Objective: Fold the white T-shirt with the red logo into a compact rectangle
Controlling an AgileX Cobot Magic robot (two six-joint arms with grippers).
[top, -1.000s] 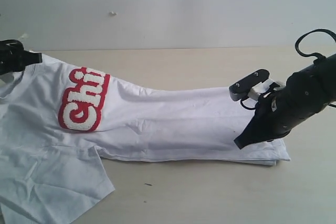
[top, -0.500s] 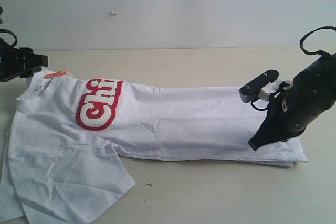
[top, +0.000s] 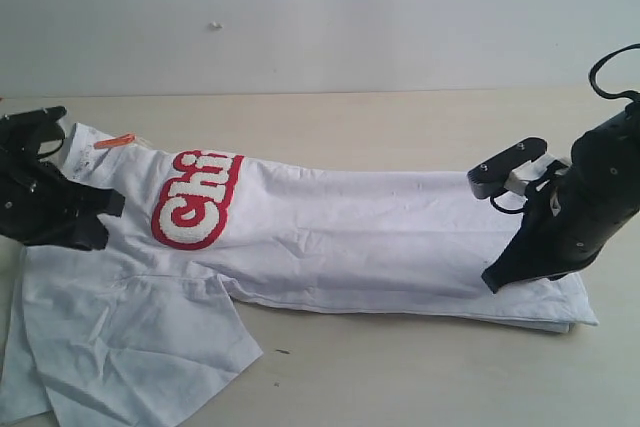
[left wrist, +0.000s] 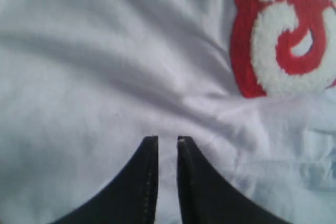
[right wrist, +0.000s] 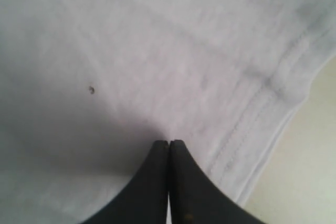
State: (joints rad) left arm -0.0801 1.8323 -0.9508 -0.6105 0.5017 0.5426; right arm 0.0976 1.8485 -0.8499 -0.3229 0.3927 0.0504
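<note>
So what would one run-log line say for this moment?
shirt: folded lengthwise on table | left gripper: nearly closed beside logo | right gripper: closed at hem

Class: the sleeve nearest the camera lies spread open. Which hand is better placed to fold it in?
Likely left. The left hand is above the white T-shirt beside the red logo, next to that sleeve; the right hand is at the hem, the far end.

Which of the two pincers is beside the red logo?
The left pincer, at the neck end of the white T-shirt; the right pincer is far from the red logo, at the hem.
</note>
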